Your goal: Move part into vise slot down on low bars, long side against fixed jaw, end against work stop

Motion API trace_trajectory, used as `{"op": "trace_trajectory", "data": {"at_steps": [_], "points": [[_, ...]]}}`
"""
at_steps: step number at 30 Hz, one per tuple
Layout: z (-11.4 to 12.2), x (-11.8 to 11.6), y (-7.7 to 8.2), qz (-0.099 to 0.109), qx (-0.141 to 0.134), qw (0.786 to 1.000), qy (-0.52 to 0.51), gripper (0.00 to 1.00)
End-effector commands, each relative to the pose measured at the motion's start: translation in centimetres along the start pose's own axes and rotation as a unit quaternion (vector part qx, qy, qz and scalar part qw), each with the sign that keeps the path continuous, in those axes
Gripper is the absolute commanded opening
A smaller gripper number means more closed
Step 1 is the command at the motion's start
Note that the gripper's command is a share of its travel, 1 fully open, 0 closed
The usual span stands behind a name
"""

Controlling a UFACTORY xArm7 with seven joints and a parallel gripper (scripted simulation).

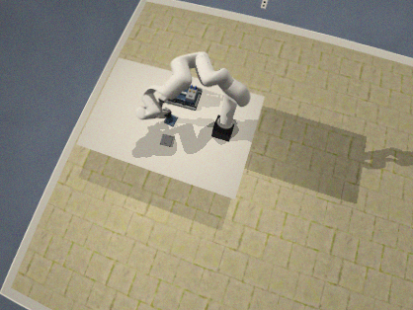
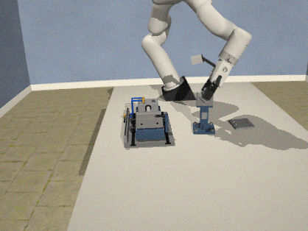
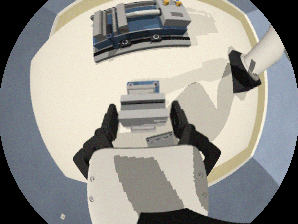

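My gripper [image 3: 143, 109] stands wide, jaws well apart and holding nothing; in the wrist view my two dark fingers flank the part [image 3: 143, 113], a grey block, one on each side, and I cannot tell whether either pad touches it; the part lies in the V-block [image 2: 203, 117], a blue pedestal on a bolted foot, with my wrist tilted over it from the right in the exterior view; the infeed plate [image 2: 241, 123] lies flat and bare just beyond the V-block, a small grey square; the vise [image 2: 148, 123] sits apart on the other side, grey and blue on a dark base, blue hoses at its far end. All of it rests on a pale white table [image 2: 184, 184]; tan stone floor [image 2: 40, 154] surrounds the table; blue walls [image 2: 85, 40] rise behind a white skirting; my black arm base [image 1: 222, 131] stands on the table near the vise.
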State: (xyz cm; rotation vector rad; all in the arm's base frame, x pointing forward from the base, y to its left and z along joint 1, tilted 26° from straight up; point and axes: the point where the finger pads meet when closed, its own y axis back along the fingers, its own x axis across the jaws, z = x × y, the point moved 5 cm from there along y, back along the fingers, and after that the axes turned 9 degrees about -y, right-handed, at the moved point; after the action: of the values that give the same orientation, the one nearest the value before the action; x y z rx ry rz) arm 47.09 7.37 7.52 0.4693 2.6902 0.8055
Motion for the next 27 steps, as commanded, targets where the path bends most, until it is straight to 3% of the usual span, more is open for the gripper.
{"op": "trace_trajectory", "data": {"at_steps": [1,27], "points": [[0.32,-0.06,0.17,-0.004,0.024,1.0,-0.001,0.89],[1.24,0.09,0.05,-0.016,0.1,0.995,-0.001,0.89]]}}
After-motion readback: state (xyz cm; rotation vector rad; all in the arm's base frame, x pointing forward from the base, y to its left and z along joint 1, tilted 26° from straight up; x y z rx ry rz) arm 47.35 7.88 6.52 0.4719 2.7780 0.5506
